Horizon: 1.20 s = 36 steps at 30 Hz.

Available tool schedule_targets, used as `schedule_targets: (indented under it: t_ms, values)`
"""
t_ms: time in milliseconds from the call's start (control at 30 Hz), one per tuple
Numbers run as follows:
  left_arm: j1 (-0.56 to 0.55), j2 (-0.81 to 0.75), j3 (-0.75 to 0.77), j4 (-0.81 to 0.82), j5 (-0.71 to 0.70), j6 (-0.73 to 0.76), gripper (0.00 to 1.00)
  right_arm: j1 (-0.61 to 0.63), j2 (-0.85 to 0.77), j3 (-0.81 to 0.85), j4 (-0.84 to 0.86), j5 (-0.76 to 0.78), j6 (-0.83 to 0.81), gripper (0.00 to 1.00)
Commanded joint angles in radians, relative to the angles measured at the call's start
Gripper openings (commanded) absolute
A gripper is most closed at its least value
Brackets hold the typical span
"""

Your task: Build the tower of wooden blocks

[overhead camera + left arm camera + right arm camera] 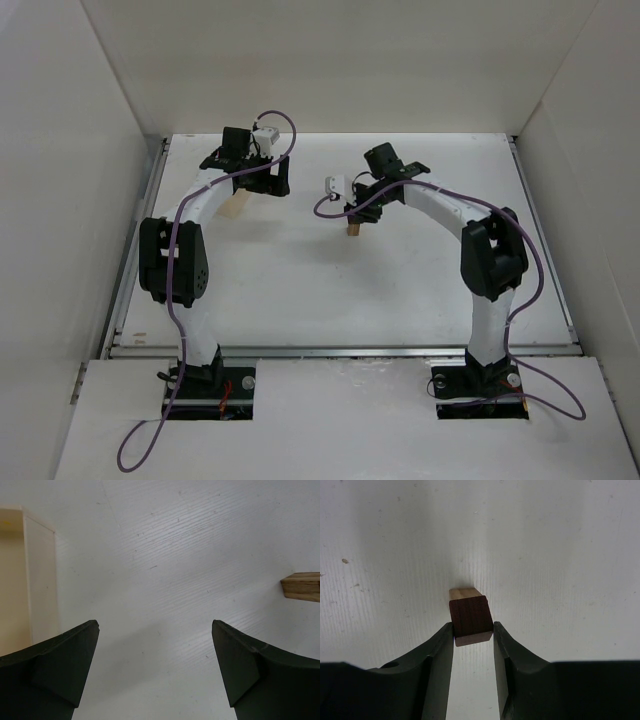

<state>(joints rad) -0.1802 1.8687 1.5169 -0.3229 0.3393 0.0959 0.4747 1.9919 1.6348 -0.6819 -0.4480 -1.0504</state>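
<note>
In the right wrist view a dark reddish-brown cube (pixel 471 617) sits on top of a light tan cube (pixel 464 593), of which only the far top edge shows. My right gripper (pixel 473 626) has its fingertips against both sides of the dark cube, which looks slightly tilted. In the top view the right gripper (pixel 357 214) hovers over the tan cube (pixel 352 230) at the table's middle back. My left gripper (pixel 155 626) is wide open and empty above bare table; in the top view it (pixel 264 184) is at the back left.
A larger pale wooden oblong box (pixel 236 205) lies by the left gripper and fills the left edge of the left wrist view (pixel 20 580). A tan wood piece (pixel 302 586) pokes in at that view's right edge. White walls enclose the table (pixel 330 290).
</note>
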Motion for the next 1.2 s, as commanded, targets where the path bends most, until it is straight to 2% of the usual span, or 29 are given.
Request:
schedule_targets:
  t_ms: [0, 733, 1167]
  values:
    - [0.002, -0.008, 0.032, -0.004, 0.0, 0.002, 0.95, 0.016, 0.001, 0.01, 0.03, -0.009, 0.003, 0.05]
    - [0.002, -0.008, 0.032, -0.004, -0.01, 0.011, 0.95, 0.025, 0.001, 0.0, 0.039, 0.051, 0.012, 0.05]
    - [0.002, 0.001, 0.032, -0.013, -0.01, 0.011, 0.95, 0.025, 0.001, 0.01, 0.039, 0.032, 0.021, 0.05]
